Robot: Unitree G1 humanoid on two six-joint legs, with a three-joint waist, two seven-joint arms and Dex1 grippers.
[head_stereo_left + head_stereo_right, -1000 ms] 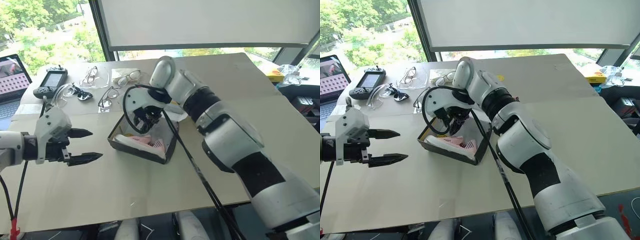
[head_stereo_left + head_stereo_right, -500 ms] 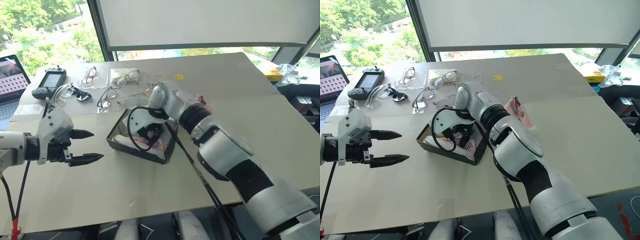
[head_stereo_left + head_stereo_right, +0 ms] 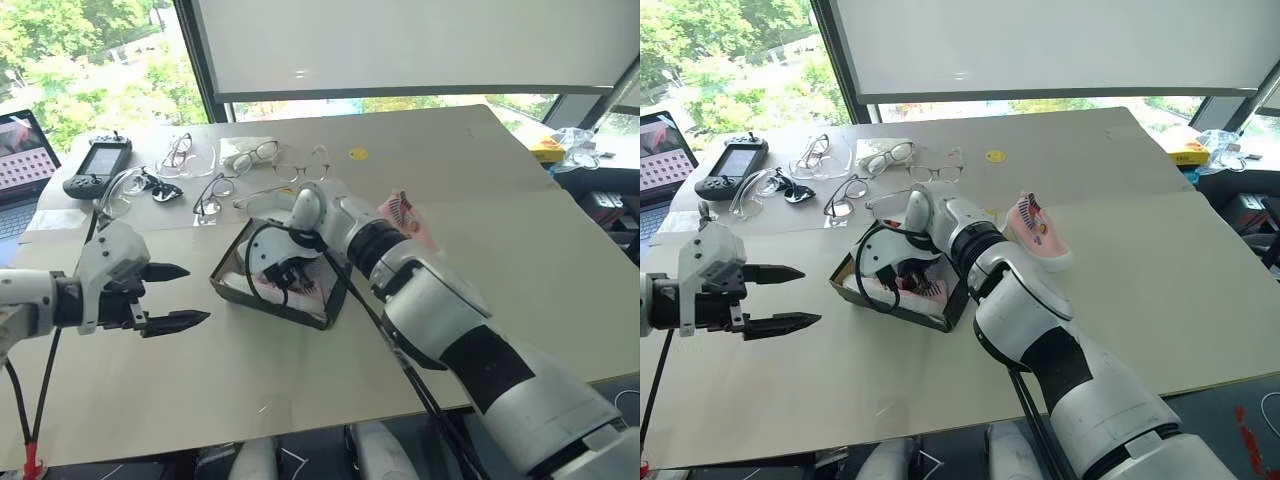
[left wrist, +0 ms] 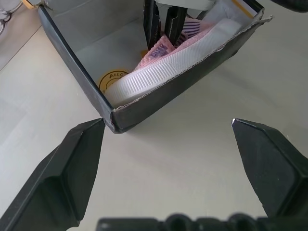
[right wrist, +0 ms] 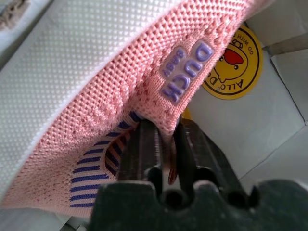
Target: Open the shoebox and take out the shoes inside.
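Note:
The shoebox (image 3: 262, 303) stands open mid-table, with dark grey walls and a white inside bearing a round yellow sticker (image 5: 234, 67). One pink shoe (image 4: 163, 72) lies inside it. My right gripper (image 3: 291, 276) reaches down into the box and is shut on that shoe's knit collar (image 5: 166, 103); its black fingers (image 4: 155, 24) pinch the fabric. The other pink shoe (image 3: 1038, 228) lies on the table to the right of the box. My left gripper (image 3: 196, 294) hovers open just left of the box, level with its near corner (image 4: 109, 120), touching nothing.
Several pairs of glasses (image 3: 215, 190) lie behind the box, with a handheld controller (image 3: 100, 165) and a laptop (image 3: 25, 150) at the far left. A small yellow disc (image 3: 358, 154) sits further back. Cluttered items (image 3: 560, 148) crowd the far right corner.
My right gripper has dropped into the box and closed on the shoe's collar. The left gripper has stayed in place, open.

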